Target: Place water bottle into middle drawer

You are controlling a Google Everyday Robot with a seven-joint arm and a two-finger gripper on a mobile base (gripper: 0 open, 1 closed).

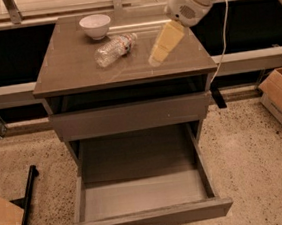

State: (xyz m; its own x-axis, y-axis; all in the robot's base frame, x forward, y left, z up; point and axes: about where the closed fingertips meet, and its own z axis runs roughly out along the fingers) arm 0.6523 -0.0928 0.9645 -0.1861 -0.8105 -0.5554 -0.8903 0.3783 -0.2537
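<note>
Lettering on the label band of the water bottle [115,49] cannot be read; the bottle lies on its side on the counter [71,71], cap towards 2 o'clock, a white bowl [95,25] at its 11 o'clock. At its 3 o'clock the pincer [155,59] points down over the counter, apart from the bottle (wide or narrow, I cannot tell). The middle drawer [144,194] stands pulled out at 6 o'clock.
</note>
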